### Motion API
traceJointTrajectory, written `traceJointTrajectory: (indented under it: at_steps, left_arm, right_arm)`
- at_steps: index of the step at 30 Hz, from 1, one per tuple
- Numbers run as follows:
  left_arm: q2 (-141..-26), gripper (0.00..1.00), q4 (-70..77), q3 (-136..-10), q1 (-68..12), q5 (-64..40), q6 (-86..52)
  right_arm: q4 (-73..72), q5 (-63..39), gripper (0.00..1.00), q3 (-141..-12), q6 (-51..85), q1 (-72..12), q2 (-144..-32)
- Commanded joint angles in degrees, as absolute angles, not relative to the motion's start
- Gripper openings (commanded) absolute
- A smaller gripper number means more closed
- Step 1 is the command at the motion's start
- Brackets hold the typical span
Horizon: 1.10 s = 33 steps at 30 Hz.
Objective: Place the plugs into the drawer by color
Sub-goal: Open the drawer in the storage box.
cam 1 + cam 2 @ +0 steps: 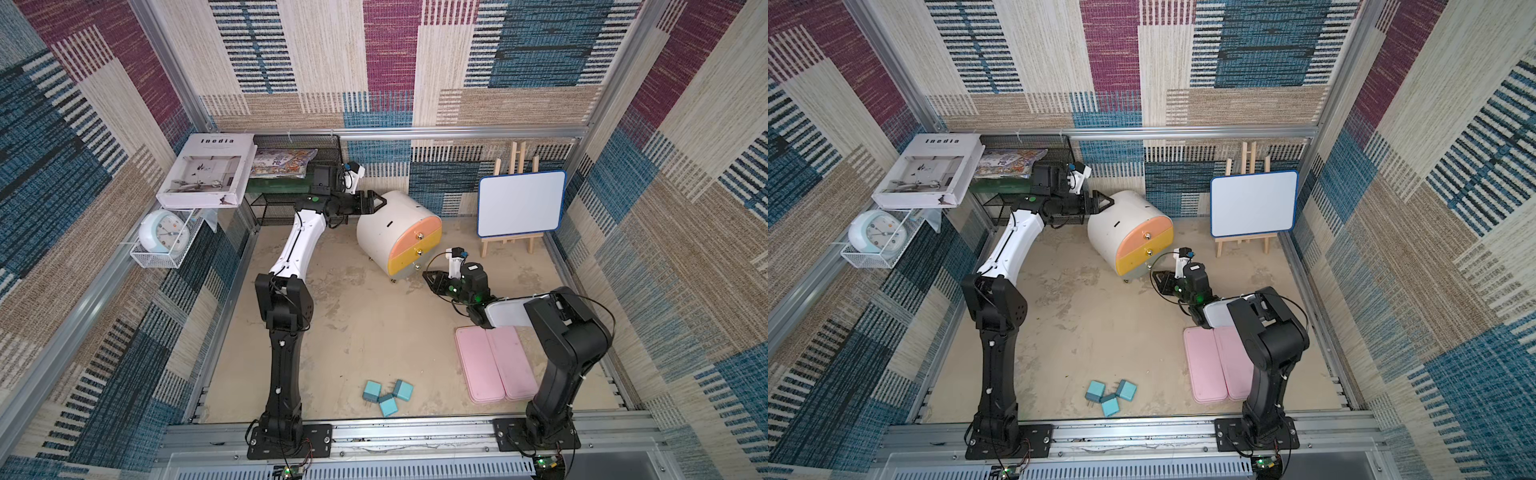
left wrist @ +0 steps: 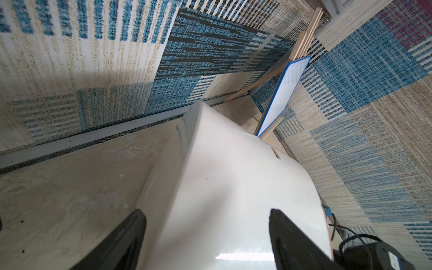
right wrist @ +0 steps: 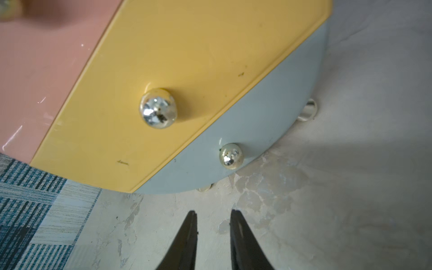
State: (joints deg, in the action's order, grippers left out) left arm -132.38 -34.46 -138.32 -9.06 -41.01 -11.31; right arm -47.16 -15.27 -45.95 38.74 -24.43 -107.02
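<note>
Across both top views, three blue plugs (image 1: 387, 395) are lying well apart from the drawer (image 1: 395, 232), its fronts sitting closed. Through the left wrist view, the left gripper (image 2: 205, 211) is straddling the drawer's white body, jaws spread wide; unless it is bracing firmly, a pull may be dragging the drawer along. Through the right wrist view, the right gripper (image 3: 212, 211) is hovering empty, jaws narrowly parted, short of the grey front's knob (image 3: 231, 156), risking a bump instead of a grasp.
</note>
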Motion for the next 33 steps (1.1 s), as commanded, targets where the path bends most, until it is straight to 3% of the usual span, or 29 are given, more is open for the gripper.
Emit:
traceJointTrajectory:
  at_steps: [1,8,33]
  left_arm:
    - [-132.2,0.86,-34.7,-138.9,-9.0,-41.1,-10.6]
    - [-132.4,0.87,-34.6,-139.2,-8.8,-41.2,-10.4]
    - [-132.8,0.87,-34.8,-139.1,-8.6,-41.8,-10.7]
  right_arm:
    - [-52.2,-19.5,0.32,-48.0,41.6,-23.6,-110.3]
    - [-54.7,-22.7,0.40,-51.7,42.6,-21.9,-115.9]
    - [-59.8,-26.5,0.34,-57.8,47.4,-21.5,-123.9]
